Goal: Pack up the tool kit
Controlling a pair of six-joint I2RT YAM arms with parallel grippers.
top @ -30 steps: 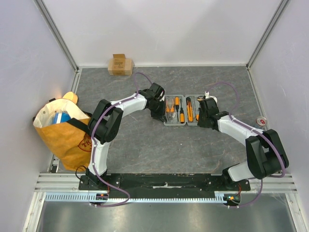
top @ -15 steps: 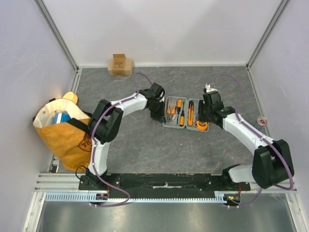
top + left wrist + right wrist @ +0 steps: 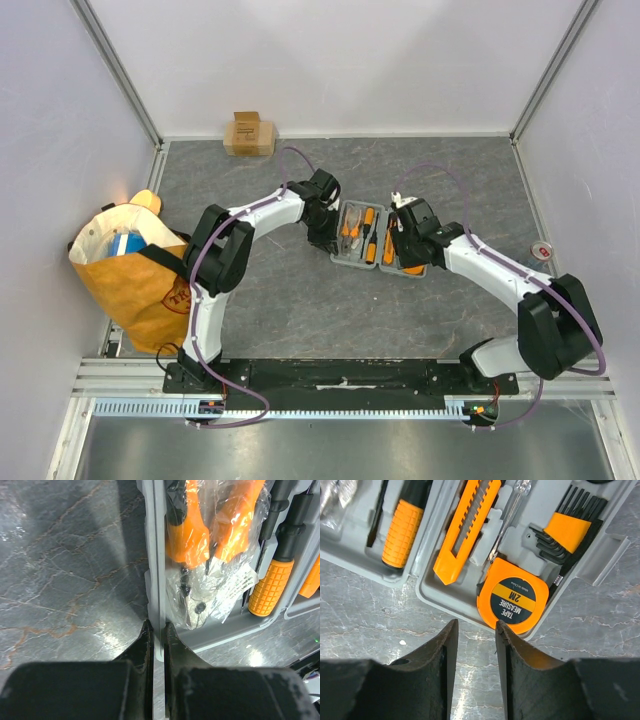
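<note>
Grey plastic is sitting between the black fingers of the left gripper. Its jaws are pressing together on the thin side wall of the open tool kit case, and I am judging that this pinch is steadying the case against sliding on the table while the other arm is working. At one o'clock from those jaws the pliers are lying in a clear wrapper, with an orange-gripped screwdriver seated at two o'clock. The right gripper is hovering with its jaws spread and nothing between them, just off the case's near edge. From its tips the tape measure is sitting in its corner recess at one o'clock, the utility knife at twelve and the hex keys further out at two, so every tool in sight is looking seated and closing the lid is looking like the step left. The wrist views are giving the grip and the recesses but not the layout. Only the overhead view is showing the case lying open near the table's centre, the left arm holding its nine o'clock edge, the right wrist covering its three o'clock half, the cardboard box far off at eleven and the bag at nine.
</note>
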